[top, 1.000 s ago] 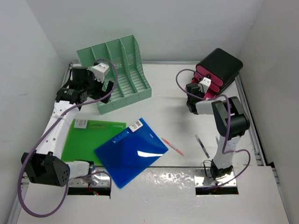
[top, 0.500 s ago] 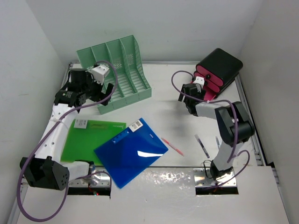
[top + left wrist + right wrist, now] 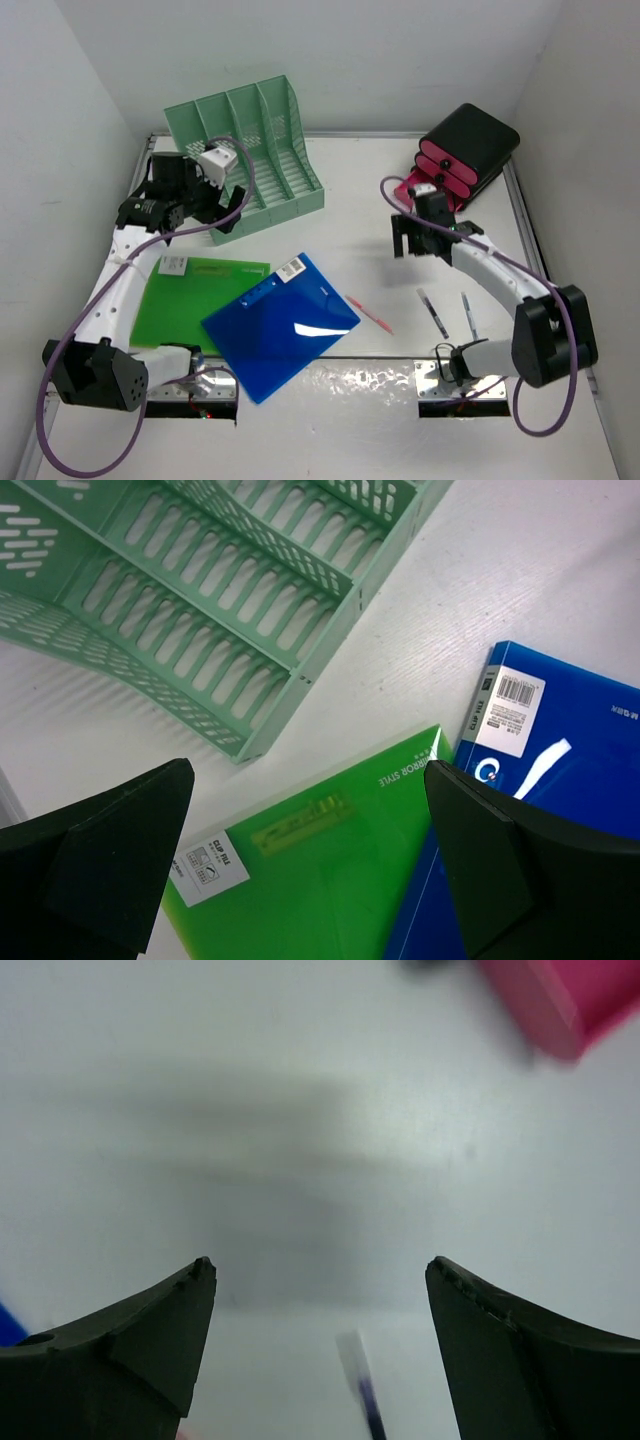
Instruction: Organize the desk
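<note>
The desk (image 3: 350, 200) is a white tabletop with thin rails. On its near left lies a green folder (image 3: 190, 300) (image 3: 330, 880), partly covered by a blue folder (image 3: 280, 325) (image 3: 560, 780). A pink pen (image 3: 370, 313) lies right of the blue folder, and two dark pens (image 3: 433, 312) (image 3: 467, 315) lie further right. My left gripper (image 3: 218, 208) (image 3: 310, 770) hangs open above the green folder's far edge, beside the rack. My right gripper (image 3: 410, 245) (image 3: 320, 1262) is open over bare desk, with a blurred dark pen (image 3: 365, 1395) below it. Neither holds anything.
A mint-green slotted file rack (image 3: 250, 150) (image 3: 230, 590) stands at the back left. A black-and-pink drawer box (image 3: 465, 150) (image 3: 560, 1000) sits at the back right, just beyond my right gripper. White walls close in the desk on three sides.
My right gripper has opened and swung away from the drawer box toward the middle of the desk, the elbow swinging out to the right. The left arm has barely shifted.
</note>
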Controlling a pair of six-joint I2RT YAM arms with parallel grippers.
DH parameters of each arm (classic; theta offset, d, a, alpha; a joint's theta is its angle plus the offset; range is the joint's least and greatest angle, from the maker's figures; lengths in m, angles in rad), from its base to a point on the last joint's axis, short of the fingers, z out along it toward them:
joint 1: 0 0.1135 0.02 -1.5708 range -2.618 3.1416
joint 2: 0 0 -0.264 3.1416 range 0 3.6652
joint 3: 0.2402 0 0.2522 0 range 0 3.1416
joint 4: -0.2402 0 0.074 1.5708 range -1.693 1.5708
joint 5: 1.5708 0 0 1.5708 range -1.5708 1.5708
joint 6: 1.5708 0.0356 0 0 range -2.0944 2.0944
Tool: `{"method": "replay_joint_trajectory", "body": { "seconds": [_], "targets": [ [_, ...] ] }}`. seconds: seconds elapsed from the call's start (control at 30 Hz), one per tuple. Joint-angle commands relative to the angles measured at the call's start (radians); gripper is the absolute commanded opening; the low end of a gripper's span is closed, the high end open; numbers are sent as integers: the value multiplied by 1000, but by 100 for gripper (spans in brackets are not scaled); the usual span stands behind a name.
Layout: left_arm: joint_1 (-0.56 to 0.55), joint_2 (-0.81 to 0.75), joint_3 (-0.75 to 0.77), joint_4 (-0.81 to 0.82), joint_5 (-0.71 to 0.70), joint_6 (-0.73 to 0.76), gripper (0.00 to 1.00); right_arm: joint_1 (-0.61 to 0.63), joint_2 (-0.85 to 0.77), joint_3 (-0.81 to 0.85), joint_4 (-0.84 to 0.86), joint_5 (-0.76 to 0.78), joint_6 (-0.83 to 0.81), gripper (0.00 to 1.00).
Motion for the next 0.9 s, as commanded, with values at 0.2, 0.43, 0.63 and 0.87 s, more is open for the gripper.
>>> {"method": "replay_joint_trajectory", "body": {
  "seconds": [0.2,0.43,0.63,0.87],
  "targets": [
    [13,-60,-32,18,94,36,100,1,-8,-161,-271,-49,-16,78],
    [13,-80,-47,11,91,59,100,-2,23,-252,-152,-74,16,58],
    [13,-85,-49,7,90,64,100,-4,64,-292,-73,-58,-16,25],
    [13,-86,-37,-5,87,65,100,27,96,-270,0,-152,-100,0]
  ]
}}
